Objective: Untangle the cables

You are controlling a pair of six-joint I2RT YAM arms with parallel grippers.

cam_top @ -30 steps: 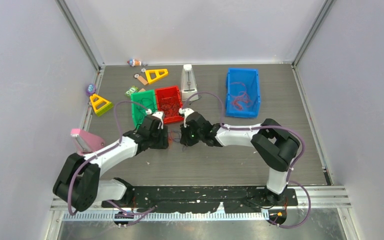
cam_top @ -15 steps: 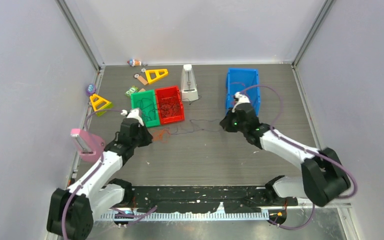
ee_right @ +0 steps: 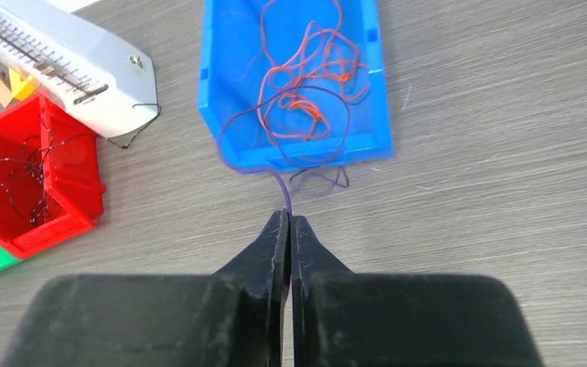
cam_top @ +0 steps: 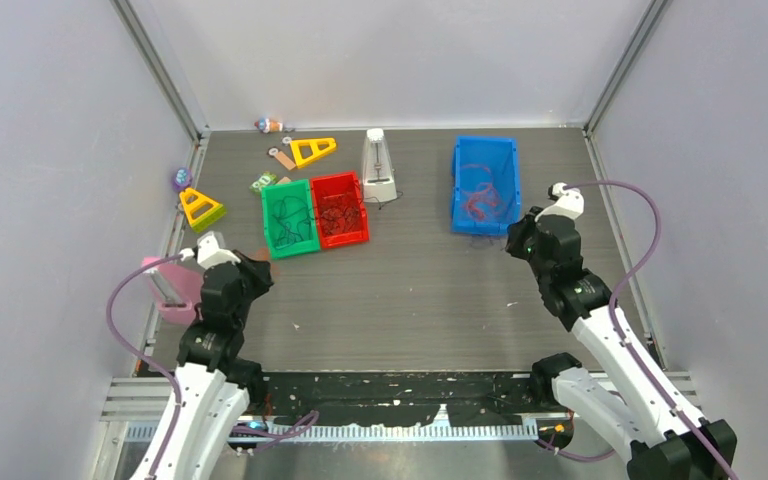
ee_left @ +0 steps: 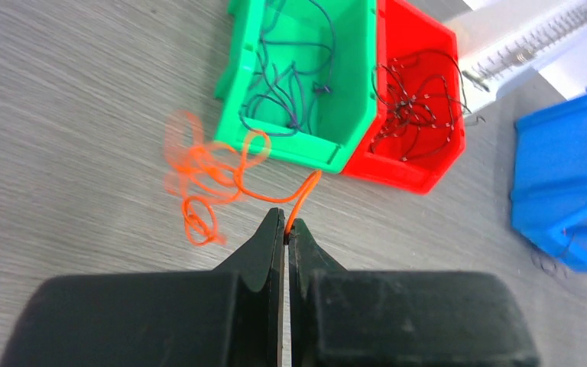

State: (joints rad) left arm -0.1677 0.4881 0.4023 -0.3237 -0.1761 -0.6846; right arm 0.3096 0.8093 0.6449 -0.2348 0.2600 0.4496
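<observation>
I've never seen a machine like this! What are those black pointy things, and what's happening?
These are two robot arms, a left arm and a right arm, bolted to a table. One picture looks down from above; the other two come from a little camera on each wrist. The black pointy things are gripper fingers. The left gripper is shut on a thin orange cable, the right gripper on a purple cable. A green bin, red bin and blue bin hold more cables.
</observation>
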